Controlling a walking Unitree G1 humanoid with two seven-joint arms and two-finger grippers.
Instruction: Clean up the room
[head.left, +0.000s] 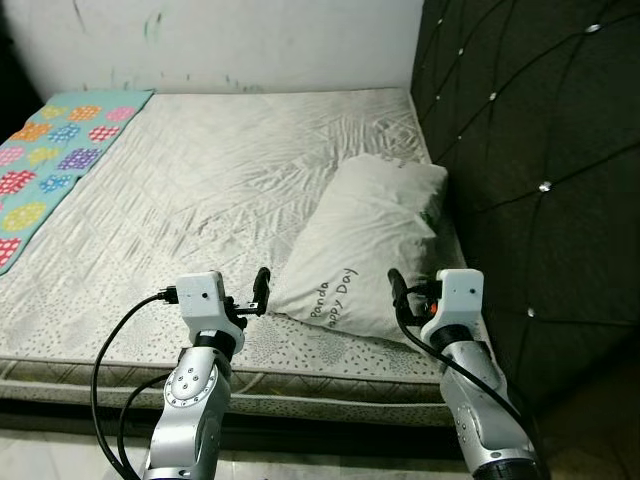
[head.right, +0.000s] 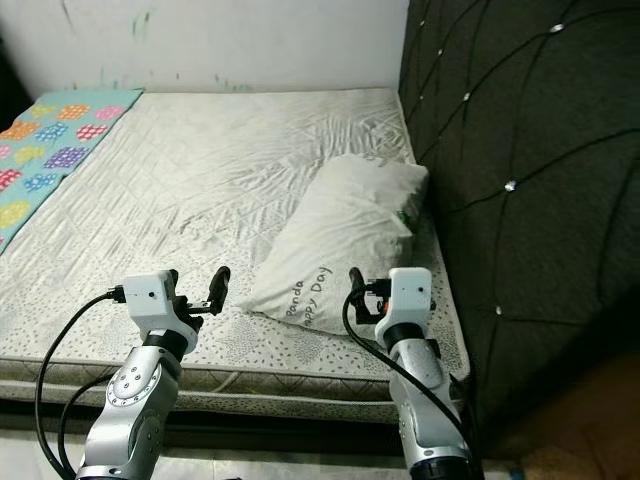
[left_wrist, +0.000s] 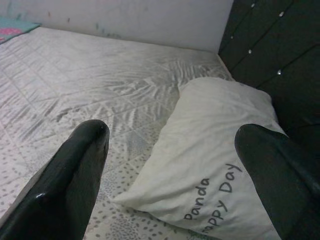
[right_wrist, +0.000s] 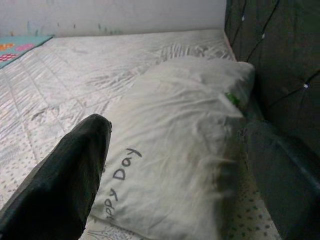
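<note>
A white pillow (head.left: 368, 235) printed "Panda Happy Day" lies on the bed's right side, close to the dark headboard. My left gripper (head.left: 258, 288) hovers over the mattress's front edge, just left of the pillow's near corner; its fingers (left_wrist: 75, 175) stand wide apart with nothing between them. On the pillow's other side my right gripper (head.left: 397, 288) is held at the same height, by its near right corner. The right wrist view shows it open too, with the pillow (right_wrist: 180, 140) lying beyond the gap.
The grey quilted mattress (head.left: 200, 180) stretches to a white wall (head.left: 250, 40). A turquoise blanket with coloured patches (head.left: 50, 150) covers its far left part. The padded black headboard (head.left: 540, 150) walls off the right side.
</note>
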